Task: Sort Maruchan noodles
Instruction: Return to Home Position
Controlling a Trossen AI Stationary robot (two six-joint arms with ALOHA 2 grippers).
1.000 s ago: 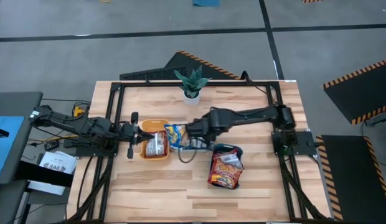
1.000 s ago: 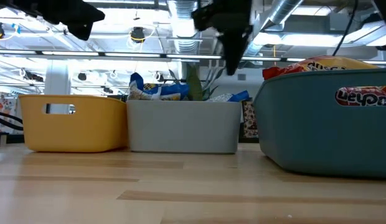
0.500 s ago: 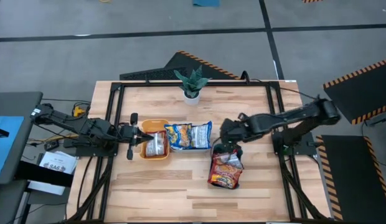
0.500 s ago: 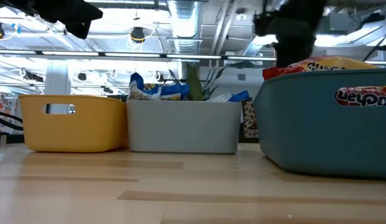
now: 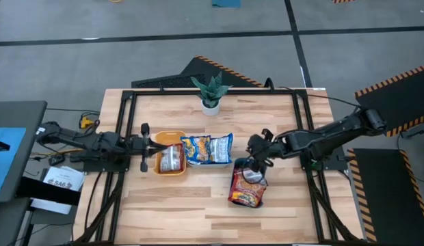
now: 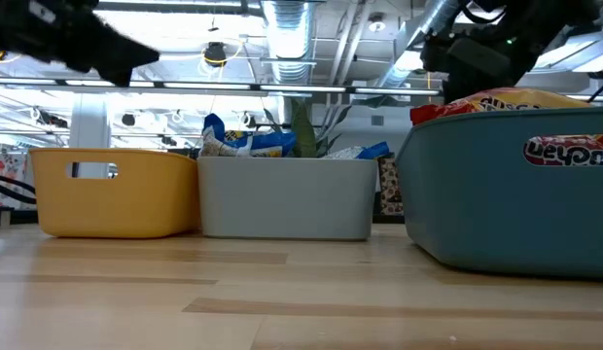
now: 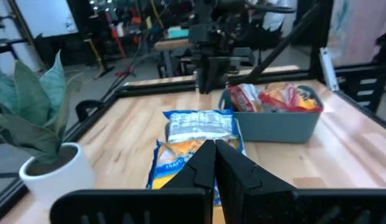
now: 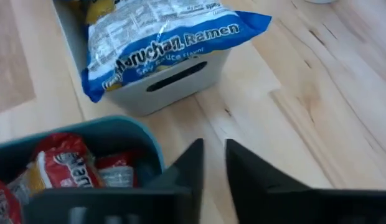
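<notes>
1. Overall: the table (image 5: 198, 215) carries three bins in a row across its middle. No packet lies on the bare boards, so I judge the sorting itself done.
2. Arms: the left arm (image 5: 82, 140) lies low by the left edge, and the right arm (image 5: 328, 133) reaches in from the right edge with its elbow bent. Neither carries anything. Both postures read as keeping close to the bins.
3. Bins: the orange bin (image 6: 117, 192) sits nearest the left edge, with the gray bin (image 6: 287, 199) just beside it at centre. The teal bin (image 6: 506, 194) is toward the right edge and a little nearer the front edge. One bin per colour seems to be the rule.
4. Plant (image 5: 210, 92): at the middle of the far edge, well apart from the row; likely not part of the job.
5. Packets: the silver-and-red packets (image 5: 171, 159) are in the orange bin. The yellow-and-blue packets (image 5: 207, 149) are piled in the gray bin and overhang its rim. The orange-red packets (image 5: 247, 188) are heaped above the teal rim.
6. Grippers: the left gripper (image 7: 214, 144) reaches over the orange bin, fingers pressed together and empty. The right gripper (image 8: 214, 143) hovers at the far rim of the teal bin, fingers slightly parted and empty.
</notes>
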